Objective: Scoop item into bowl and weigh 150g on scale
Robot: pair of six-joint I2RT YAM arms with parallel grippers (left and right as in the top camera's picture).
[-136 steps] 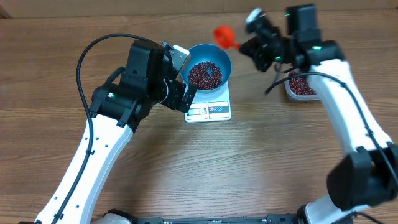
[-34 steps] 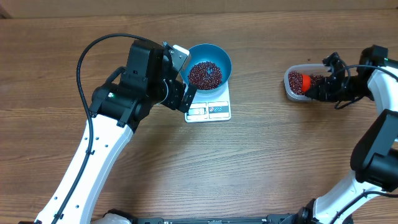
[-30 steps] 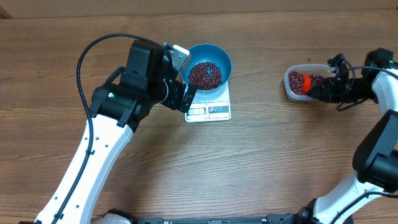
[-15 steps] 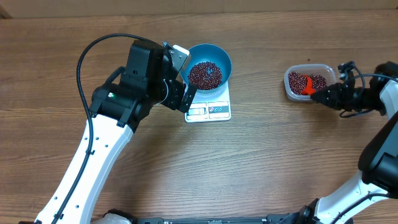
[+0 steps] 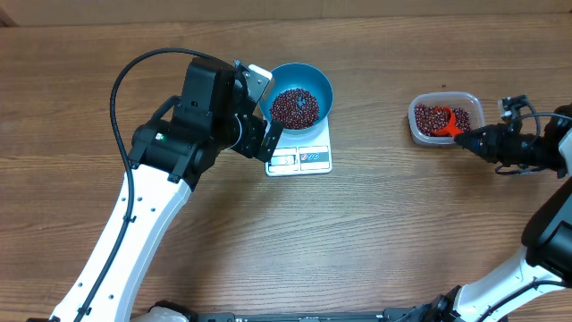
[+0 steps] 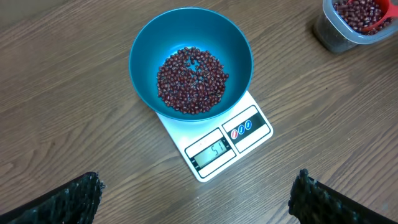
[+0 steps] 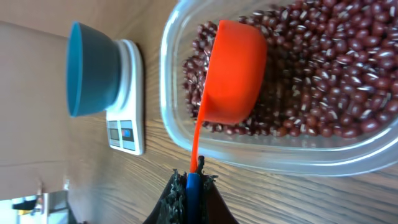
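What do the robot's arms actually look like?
The left arm and right arm are smooth white tubes joined by bulky black housings. A black cable loops over the left one, near a small green light. The left end effector has black, rough-textured fingers.

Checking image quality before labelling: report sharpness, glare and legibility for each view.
Overhead: evenly lit, sharp, scale display too small to read. Left wrist: bowl and beans sharp, display digits faint, left gripper fingers dark in the bottom corners. Right wrist: picture turned sideways, orange scoop sharp, tub wall hazy.
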